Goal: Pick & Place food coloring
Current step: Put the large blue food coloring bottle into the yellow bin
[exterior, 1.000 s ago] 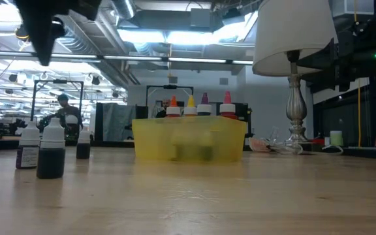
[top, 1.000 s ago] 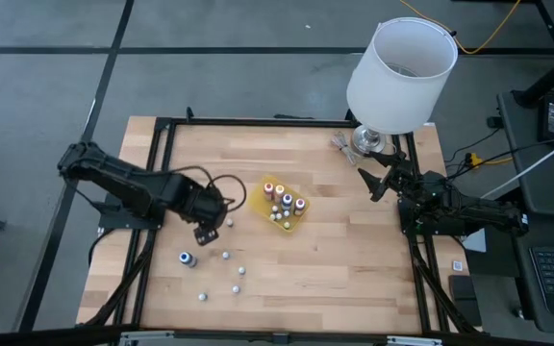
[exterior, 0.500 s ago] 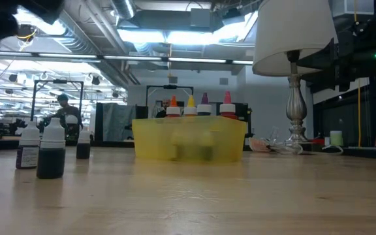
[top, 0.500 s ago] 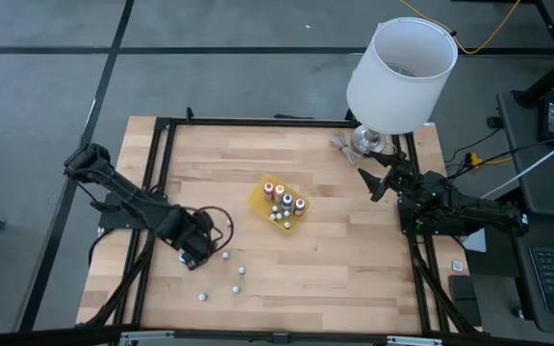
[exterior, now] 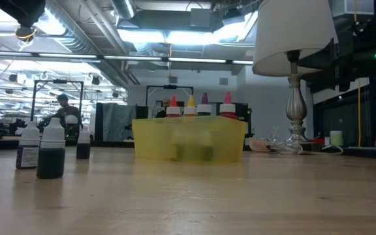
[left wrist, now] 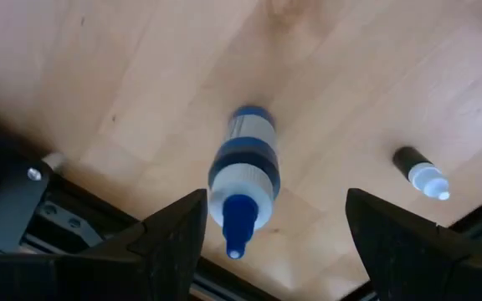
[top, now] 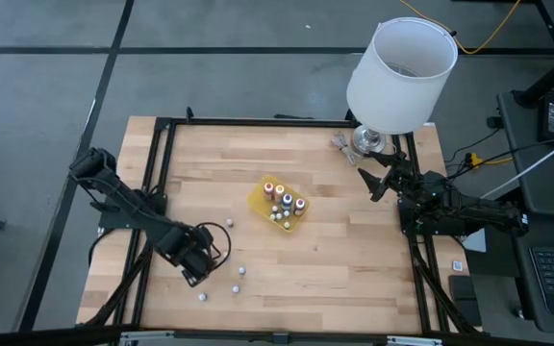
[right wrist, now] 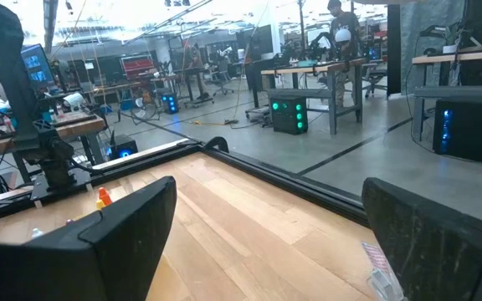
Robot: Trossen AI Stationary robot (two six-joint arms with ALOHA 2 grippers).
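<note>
High, low and left wrist views at the approach to a grasp. I held the left tool (top: 196,273) released, its two fingers (left wrist: 174,238) spread to either side of a blue-capped bottle (left wrist: 243,178) of food coloring that stood upright on the tabletop (top: 354,250) at its near left, the cap (left wrist: 236,226) pointing up between them but not yet touched. To do this step well, I judged that I should centre the cap evenly in the gap, descend straight until the fingers bracketed the bottle's body below the cap, and only then clench, since an off-centre close could tip so small a bottle. Other loose bottles (top: 240,270) stood just right of the tool, one (left wrist: 420,171) near enough to be knocked by a sideways drift. The yellow tray (top: 258,199), mid-tabletop and already carrying several bottles (top: 284,203), lay far right of the grasp. The right tool (top: 372,185) waited released at the far right, beside the lamp (top: 399,74).
</note>
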